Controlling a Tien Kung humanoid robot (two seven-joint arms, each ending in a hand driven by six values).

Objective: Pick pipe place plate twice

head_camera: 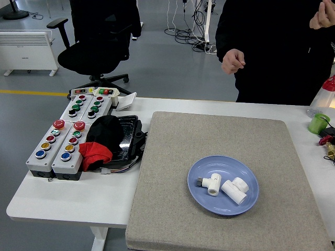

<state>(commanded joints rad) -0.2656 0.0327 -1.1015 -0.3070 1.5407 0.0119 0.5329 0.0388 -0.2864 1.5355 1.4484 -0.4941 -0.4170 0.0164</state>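
Observation:
A blue plate (245, 171) lies on the grey mat (178, 157), right of the middle. Two white pipe fittings lie on it: a tee-shaped one (212, 184) at the left and another tee-shaped one (235, 189) at the right, close together. Neither robot hand is in view. A person in black stands at the table's far side; one hand (232, 60) hangs loosely above the far edge, the other hand (322, 14) is raised at the top right corner. Both hold nothing.
Grey button boxes (65, 138) with coloured buttons sit at the table's left, with a black and red cloth (102, 138) over a black device. A green cup (317, 123) and small items stand at the right edge. An office chair (97, 42) stands behind.

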